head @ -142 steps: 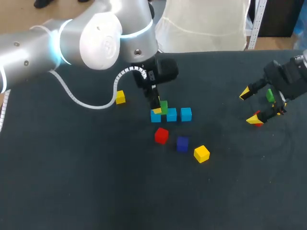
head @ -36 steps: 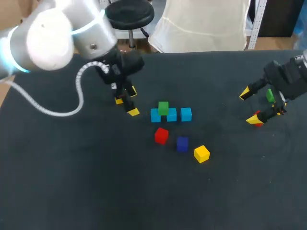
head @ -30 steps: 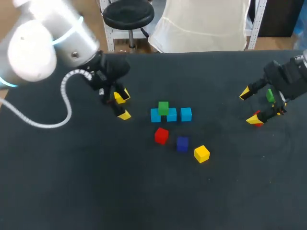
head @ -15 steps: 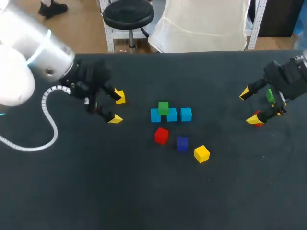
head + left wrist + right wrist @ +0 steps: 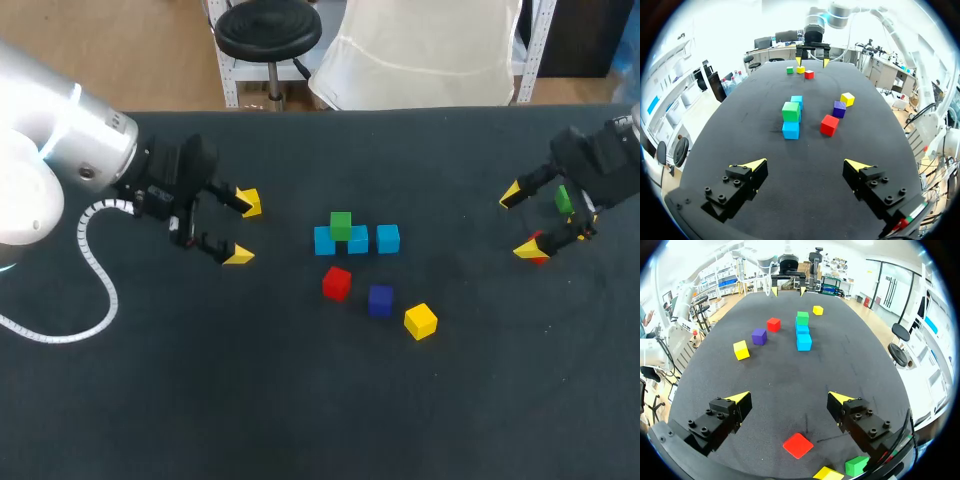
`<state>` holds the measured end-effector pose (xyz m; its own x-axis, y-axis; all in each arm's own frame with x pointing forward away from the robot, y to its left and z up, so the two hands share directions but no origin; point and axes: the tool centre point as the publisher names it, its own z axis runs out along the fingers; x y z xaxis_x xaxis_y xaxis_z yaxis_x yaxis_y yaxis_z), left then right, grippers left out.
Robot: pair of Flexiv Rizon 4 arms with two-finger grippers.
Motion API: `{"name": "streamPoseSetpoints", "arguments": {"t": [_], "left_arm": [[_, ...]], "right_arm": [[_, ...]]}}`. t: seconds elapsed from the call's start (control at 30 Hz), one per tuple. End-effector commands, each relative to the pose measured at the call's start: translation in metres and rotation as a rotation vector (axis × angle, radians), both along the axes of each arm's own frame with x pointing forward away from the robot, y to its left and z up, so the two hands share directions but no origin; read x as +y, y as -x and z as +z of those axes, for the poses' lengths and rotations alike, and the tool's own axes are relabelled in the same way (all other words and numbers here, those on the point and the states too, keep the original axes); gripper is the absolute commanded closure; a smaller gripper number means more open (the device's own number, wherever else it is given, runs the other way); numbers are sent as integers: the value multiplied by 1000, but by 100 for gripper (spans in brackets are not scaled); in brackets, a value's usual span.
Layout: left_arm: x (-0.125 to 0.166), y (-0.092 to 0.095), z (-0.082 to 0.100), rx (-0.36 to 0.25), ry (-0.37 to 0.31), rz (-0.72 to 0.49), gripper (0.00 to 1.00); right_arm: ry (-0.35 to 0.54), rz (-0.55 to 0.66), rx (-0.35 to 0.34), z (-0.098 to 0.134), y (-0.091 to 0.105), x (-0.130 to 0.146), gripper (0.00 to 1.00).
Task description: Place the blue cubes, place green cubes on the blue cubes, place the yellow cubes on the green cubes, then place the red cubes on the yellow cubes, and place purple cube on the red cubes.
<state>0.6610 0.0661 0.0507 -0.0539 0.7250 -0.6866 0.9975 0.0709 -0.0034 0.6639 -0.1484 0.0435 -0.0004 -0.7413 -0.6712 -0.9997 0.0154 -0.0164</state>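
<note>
Left tool (image 5: 241, 227): fingers wide apart, nothing between them. It sits low over the left part of the counter (image 5: 300, 400), tips pointing toward the cube cluster in the middle. The second yellow cube (image 5: 251, 203) lies just outside its far finger, right beside the tip; can't tell whether they touch. The left wrist view doesn't show that cube.

Right tool (image 5: 519, 221): also spread wide and empty, at the counter's right edge. The second red cube (image 5: 798, 445) lies on the counter in the gap between its fingers, clear of both. The second green cube (image 5: 563, 198) and third yellow cube (image 5: 827, 473) sit further back under the tool body, next to each other.

Mid-counter:
- Three blue cubes (image 5: 357, 241) in a row, with small gaps between them.
- The green cube (image 5: 341, 224) is on top of the row toward its left end. In the head view it looks centred over the gap between the left and middle blues.
- The right-hand blue has nothing on it.
- The red cube (image 5: 337, 283), purple cube (image 5: 380, 300) and yellow cube (image 5: 421, 321) are loose on the counter in front of the row. They run in a diagonal line, near each other but apart, with red closest to the row.
</note>
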Motion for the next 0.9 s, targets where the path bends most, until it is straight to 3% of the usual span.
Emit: {"name": "streamPoseSetpoints", "arguments": {"t": [0.03, 0.2, 0.3, 0.53, 0.9], "left_arm": [[0, -1, 0, -1, 0, -2, 0], [0, -1, 0, -1, 0, -2, 0], [0, -1, 0, -1, 0, -2, 0], [0, -1, 0, -1, 0, -2, 0], [0, -1, 0, -1, 0, -2, 0]], "right_arm": [[-3, 1, -1, -1, -1, 0, 0], [-3, 1, -1, -1, -1, 0, 0], [66, 20, -60, 7, -8, -16, 0], [150, 8, -143, 30, -49, -56, 0], [168, -48, -147, 31, -106, -123, 0]]}}
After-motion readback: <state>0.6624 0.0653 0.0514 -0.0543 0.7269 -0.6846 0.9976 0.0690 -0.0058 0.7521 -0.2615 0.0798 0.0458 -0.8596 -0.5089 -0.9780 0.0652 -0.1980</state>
